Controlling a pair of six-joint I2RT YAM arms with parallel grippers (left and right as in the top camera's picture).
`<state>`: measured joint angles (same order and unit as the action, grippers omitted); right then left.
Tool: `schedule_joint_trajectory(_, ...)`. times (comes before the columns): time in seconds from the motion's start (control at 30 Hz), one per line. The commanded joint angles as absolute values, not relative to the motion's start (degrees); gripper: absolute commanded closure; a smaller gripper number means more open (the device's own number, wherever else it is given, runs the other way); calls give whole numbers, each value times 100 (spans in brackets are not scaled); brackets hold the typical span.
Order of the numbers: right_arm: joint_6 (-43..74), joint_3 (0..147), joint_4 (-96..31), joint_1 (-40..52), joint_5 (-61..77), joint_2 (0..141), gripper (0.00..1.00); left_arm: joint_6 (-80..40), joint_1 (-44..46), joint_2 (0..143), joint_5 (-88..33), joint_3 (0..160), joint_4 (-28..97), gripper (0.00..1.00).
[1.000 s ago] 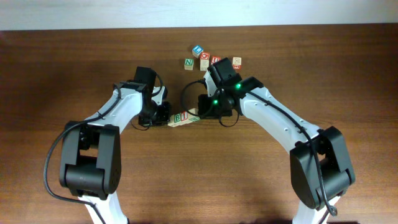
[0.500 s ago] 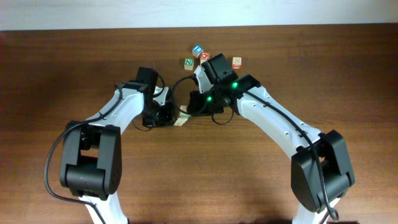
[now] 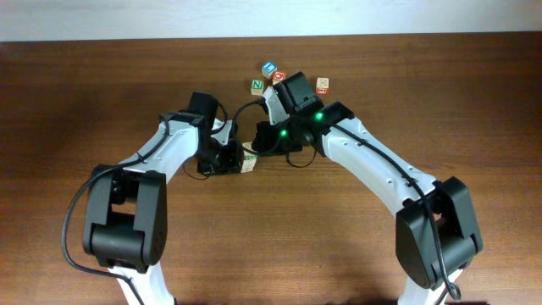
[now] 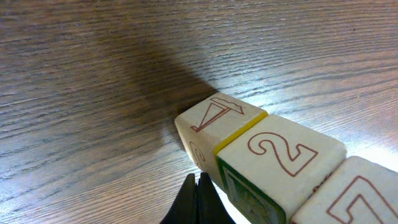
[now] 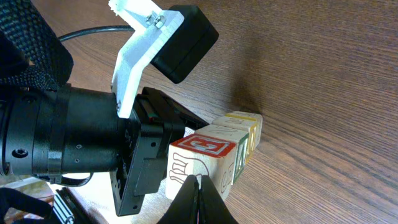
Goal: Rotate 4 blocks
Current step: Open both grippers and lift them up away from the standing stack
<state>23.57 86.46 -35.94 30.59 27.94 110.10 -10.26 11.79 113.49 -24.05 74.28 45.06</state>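
Note:
The blocks stand in a tight upright stack between the two arms. The overhead view shows only a pale corner of the stack (image 3: 248, 162). In the left wrist view, an end block with a red line drawing and a yellow edge (image 4: 219, 116) comes first. A green-sided block with a red "2" (image 4: 281, 151) follows, then a red-lettered block (image 4: 357, 198). The right wrist view shows the stack from its other end, starting with a red-topped block (image 5: 202, 147). My left gripper (image 4: 199, 200) is shut and empty, its tips beside the green-sided block. My right gripper (image 5: 199, 194) is shut and empty, its tips at the red-topped block's face.
Loose cubes sit at the back: a blue one (image 3: 268, 68), a red one (image 3: 279, 77), a green "N" (image 3: 257, 85) and a red-marked one (image 3: 322, 85). The left arm's black wrist body (image 5: 93, 143) stands close against the stack's left side.
The right gripper has moved left toward the left gripper. The row, earlier lying open with "B" showing, has turned upright and is now mostly covered by both grippers.

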Motion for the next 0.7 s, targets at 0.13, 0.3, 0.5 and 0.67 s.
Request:
schedule_joint_trajectory(0.13,2443,8626,-3529,3155,2646,11118,96,-1197,801,11378,-1946,7524,4622,100)
schedule_joint_trajectory(0.3,2445,8626,-3463,3179,2644,11146,96,-1192,545,11378,-1951,7524,4661,100)
schedule_joint_trajectory(0.5,2445,8639,-3413,3218,2628,11179,96,-1192,545,11375,-1949,7524,4659,100)
schedule_joint_trajectory(0.67,2285,8958,-3765,2930,2628,11159,96,-1192,545,11378,-1946,7544,4615,100)
